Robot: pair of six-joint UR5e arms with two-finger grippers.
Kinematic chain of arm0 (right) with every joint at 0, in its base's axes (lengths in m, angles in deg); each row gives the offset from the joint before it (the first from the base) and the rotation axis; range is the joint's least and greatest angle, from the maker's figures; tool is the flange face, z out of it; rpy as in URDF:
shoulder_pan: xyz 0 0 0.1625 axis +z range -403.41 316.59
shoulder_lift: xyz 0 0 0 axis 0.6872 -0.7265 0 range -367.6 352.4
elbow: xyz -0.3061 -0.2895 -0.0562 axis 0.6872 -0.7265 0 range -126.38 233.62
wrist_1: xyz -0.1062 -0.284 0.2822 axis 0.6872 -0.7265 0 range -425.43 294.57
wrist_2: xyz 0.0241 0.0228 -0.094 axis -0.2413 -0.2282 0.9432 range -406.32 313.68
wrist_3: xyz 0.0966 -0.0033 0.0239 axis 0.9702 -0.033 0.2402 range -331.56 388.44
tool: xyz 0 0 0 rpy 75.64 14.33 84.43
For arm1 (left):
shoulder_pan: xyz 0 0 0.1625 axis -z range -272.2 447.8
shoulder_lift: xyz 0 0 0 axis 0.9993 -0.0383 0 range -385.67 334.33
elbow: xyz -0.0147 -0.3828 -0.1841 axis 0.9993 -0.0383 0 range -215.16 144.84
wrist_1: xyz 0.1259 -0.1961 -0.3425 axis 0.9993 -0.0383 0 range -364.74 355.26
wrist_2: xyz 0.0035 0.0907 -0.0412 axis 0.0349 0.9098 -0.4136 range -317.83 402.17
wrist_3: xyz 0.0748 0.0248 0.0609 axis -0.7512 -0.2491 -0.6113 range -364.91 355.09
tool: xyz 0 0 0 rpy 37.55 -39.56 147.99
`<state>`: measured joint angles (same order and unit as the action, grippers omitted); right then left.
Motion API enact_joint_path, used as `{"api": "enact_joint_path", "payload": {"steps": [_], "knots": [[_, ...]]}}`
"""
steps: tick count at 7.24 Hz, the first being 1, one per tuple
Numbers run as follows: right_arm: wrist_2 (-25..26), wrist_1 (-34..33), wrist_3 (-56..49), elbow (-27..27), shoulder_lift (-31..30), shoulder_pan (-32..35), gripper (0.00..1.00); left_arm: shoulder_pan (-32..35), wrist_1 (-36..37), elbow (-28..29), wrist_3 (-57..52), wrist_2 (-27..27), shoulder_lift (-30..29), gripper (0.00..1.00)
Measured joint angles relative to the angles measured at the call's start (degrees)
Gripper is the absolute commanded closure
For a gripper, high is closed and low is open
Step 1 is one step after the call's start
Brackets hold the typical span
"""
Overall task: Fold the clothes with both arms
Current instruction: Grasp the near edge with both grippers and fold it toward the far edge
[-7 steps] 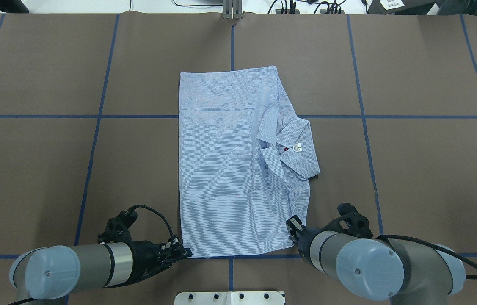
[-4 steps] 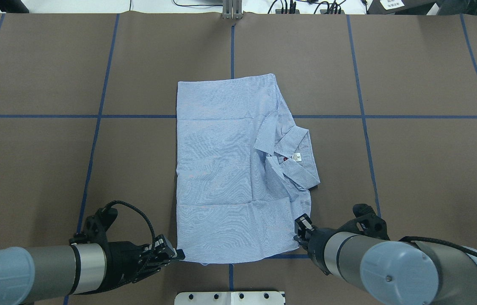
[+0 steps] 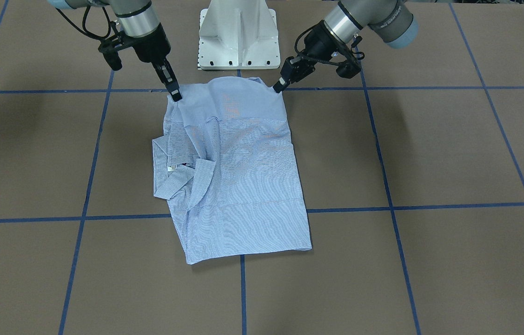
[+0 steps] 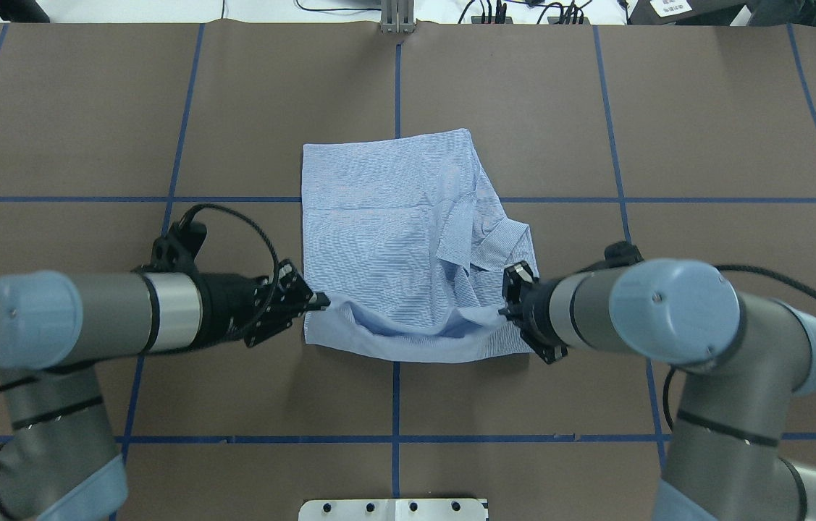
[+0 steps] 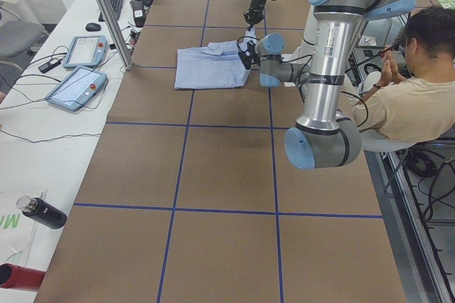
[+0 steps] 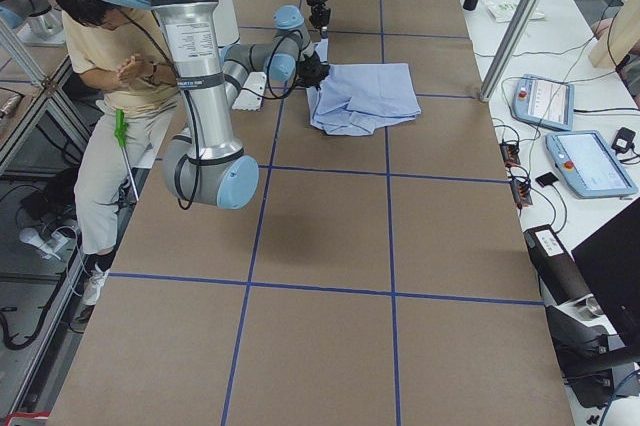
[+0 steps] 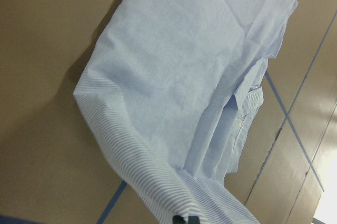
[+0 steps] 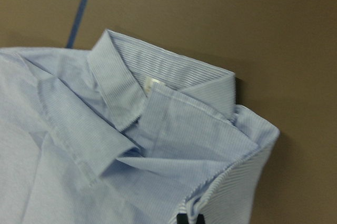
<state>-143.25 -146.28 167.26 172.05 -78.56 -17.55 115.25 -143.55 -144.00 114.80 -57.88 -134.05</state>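
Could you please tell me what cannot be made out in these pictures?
- Both wrist views: the bottom edge cuts off most of the fingers, hiding their grip on the shirt.
- Overhead view: the raised hem between the left gripper and right gripper covers the cloth beneath.
- Side views: both grippers are too small to judge.

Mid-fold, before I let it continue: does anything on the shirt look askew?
Yes. On the shirt, the collar juts past the side edge near the right gripper, rumpled, not flat. The edge between it and the left gripper sags midway.
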Motion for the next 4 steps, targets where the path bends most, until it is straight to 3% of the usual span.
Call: {"api": "enact_joint_path", "payload": {"steps": [4], "knots": [[-8.38,0.30,-10.86,-19.35,13.76,12.83,1.00,13.00,1.20,15.63,-6.75,-5.19,-9.54,1.00]]}}
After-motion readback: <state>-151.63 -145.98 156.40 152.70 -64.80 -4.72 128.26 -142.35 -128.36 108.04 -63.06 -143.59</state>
